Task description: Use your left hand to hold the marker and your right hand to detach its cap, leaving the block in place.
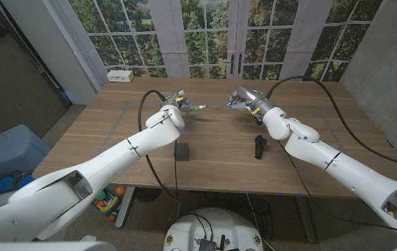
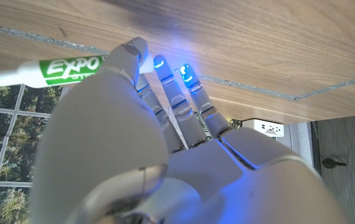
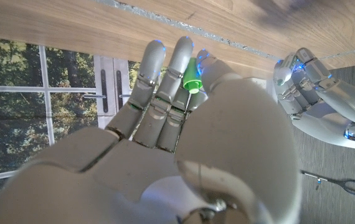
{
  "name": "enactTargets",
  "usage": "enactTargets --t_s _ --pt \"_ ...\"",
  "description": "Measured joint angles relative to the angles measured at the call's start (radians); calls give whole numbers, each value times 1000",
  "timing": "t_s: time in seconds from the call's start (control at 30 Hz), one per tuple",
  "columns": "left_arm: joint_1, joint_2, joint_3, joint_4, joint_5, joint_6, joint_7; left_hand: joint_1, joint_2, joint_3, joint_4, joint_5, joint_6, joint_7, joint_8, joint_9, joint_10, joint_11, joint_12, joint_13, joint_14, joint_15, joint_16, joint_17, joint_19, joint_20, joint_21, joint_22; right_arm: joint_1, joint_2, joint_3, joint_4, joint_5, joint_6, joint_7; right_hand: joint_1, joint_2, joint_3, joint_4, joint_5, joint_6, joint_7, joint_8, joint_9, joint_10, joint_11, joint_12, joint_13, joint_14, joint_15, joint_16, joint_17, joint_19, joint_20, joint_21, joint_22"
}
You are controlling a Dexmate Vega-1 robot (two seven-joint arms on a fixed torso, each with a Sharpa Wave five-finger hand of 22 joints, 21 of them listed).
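The marker [image 2: 47, 72] is cut off at the picture's edge in the left wrist view, and its near end is hidden behind the left hand [image 2: 165, 149]. In the right wrist view the cap [image 3: 192, 79] is mostly covered by the right hand's [image 3: 184, 143] fingers [image 3: 176, 68]. In the head view the cap is too small to be made out.
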Motion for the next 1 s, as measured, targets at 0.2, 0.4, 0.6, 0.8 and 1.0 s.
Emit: enactTargets --t_s 0.2,0.4,0.6,0.8,1.0 --pt "-17 1 19 15 -9 18 0 3 3 0 0 -8 0 0 -5 0 2 2 -4 0 0 0 -4 -3 0 0 0 0 20 11 -23 33 -3 -6 2 0 0 0 0 0 0 0 0 -2 0 0 0 0 0 0 0 0 0 0 0 0" --pt "-36 1 42 32 -13 38 -2 3 3 0 0 -9 0 0 -5 0 2 2 -5 0 0 0 -10 -8 -8 0 0 -3 37 22 -43 65 -8 -14 2 0 0 2 -2 -3 0 0 0 0 0 0 0 0 0 0 0 5 0 0 0 0" --pt "-58 -2 69 49 -15 63 -8 3 3 -1 -1 -15 0 0 -11 0 2 2 -8 0 -7 3 -15 -12 -8 0 0 -5 55 34 -63 98 -16 -27 2 0 0 2 -2 -3 0 0 0 0 0 0 -3 -1 0 0 0 5 0 0 0 0" --pt "-78 -4 91 66 -20 85 -18 3 3 -1 -2 -23 0 0 -14 -3 2 2 -11 0 -7 3 -15 -17 -17 -1 0 -5 71 43 -83 121 -22 -39 8 0 0 2 -2 -4 0 0 0 0 0 0 -3 2 0 0 0 5 0 0 0 5" --pt "-104 -6 119 84 -27 108 -33 3 3 -1 -2 -29 0 0 -20 -7 2 2 -13 1 -7 3 -15 -17 -19 0 0 -5 87 60 -102 142 -31 -80 21 0 0 2 -2 -7 0 0 0 0 0 0 -4 3 0 0 0 9 0 0 0 5"
